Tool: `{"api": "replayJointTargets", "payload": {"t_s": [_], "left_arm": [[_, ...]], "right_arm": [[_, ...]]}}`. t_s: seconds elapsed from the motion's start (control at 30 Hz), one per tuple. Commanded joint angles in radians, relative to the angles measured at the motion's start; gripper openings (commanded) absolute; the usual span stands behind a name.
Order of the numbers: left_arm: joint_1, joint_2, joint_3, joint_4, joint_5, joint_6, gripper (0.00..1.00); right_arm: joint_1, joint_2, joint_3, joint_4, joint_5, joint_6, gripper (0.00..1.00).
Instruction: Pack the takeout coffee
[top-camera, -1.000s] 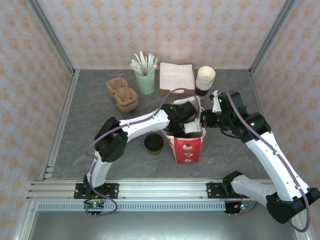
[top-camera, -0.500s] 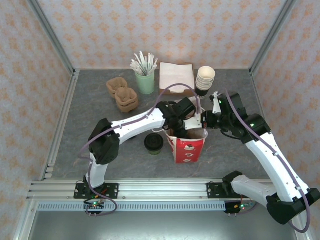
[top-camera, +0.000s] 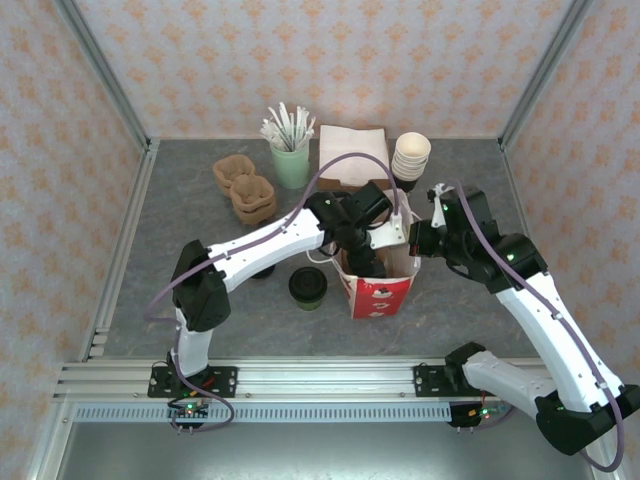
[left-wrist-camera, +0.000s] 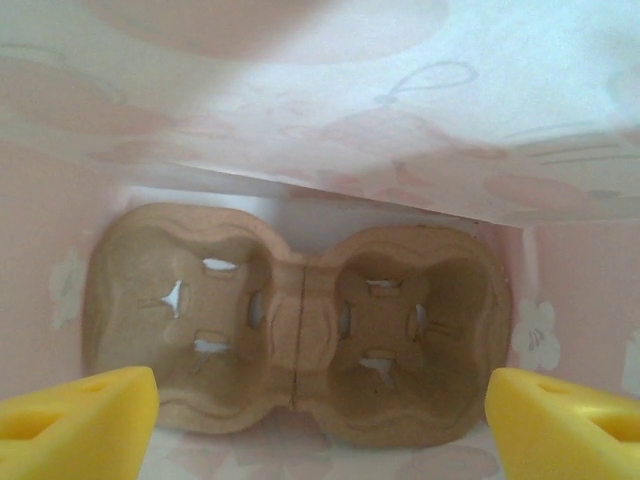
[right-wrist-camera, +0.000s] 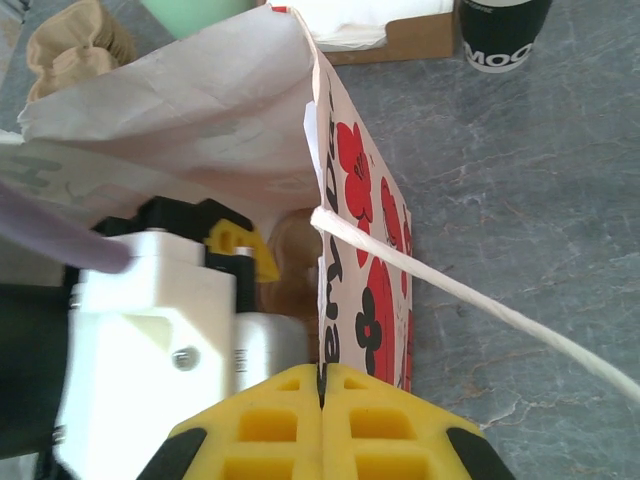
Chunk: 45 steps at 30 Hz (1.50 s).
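The takeout coffee (top-camera: 307, 287), a dark cup under a black lid, stands on the table (top-camera: 170, 230) just left of the paper bag (top-camera: 378, 295), outside it and held by neither arm. The packing looks about half done: a brown pulp cup carrier (left-wrist-camera: 300, 320) already lies flat at the bottom of the bag with both wells empty, and the cup has yet to go in. The left gripper (left-wrist-camera: 320, 420) is down inside the bag above the carrier, its yellow fingers spread wide with nothing between them. At the bag's right rim the right gripper (right-wrist-camera: 322, 395) is pinched tight on the paper edge, holding the mouth open. The bag's red face carries a white print, but no words on it can be read. Farther right, the bottom cup of a stack of cups (right-wrist-camera: 500, 30) shows the white letters "MOO".
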Motion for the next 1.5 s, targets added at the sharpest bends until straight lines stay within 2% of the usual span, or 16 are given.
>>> {"api": "replayJointTargets", "payload": {"t_s": [0.0, 0.27, 0.43, 0.63, 0.73, 0.87, 1.03, 1.23, 1.47], "left_arm": [[-0.005, -0.086, 0.033, -0.010, -0.042, -0.002, 0.86], [0.009, -0.135, 0.032, 0.019, -0.021, -0.032, 0.85], [0.009, -0.168, 0.110, 0.063, 0.032, -0.135, 0.86], [0.009, -0.209, 0.186, 0.089, 0.028, -0.247, 0.86], [0.010, -0.236, 0.207, 0.081, -0.010, -0.284, 0.85], [0.010, -0.293, 0.203, 0.077, -0.135, -0.330, 0.85], [0.019, -0.432, 0.070, 0.142, -0.283, -0.383, 0.86], [0.043, -0.605, -0.141, 0.228, -0.393, -0.441, 0.87], [0.093, -0.698, -0.306, 0.234, -0.413, -0.509, 0.87]], "right_arm": [[0.002, -0.014, -0.009, -0.043, 0.066, 0.010, 0.00], [0.002, -0.042, -0.012, -0.039, 0.102, 0.011, 0.00], [0.002, -0.043, -0.022, -0.004, 0.089, 0.022, 0.00], [0.003, -0.042, -0.036, 0.060, 0.040, 0.043, 0.00], [0.003, -0.041, -0.045, 0.089, 0.025, 0.051, 0.00], [0.003, -0.038, -0.051, 0.105, 0.036, 0.065, 0.00], [0.003, -0.034, -0.055, 0.138, 0.048, 0.082, 0.00], [0.003, -0.034, -0.069, 0.194, 0.084, 0.157, 0.00], [0.002, -0.013, -0.102, 0.222, 0.093, 0.321, 0.00]]}}
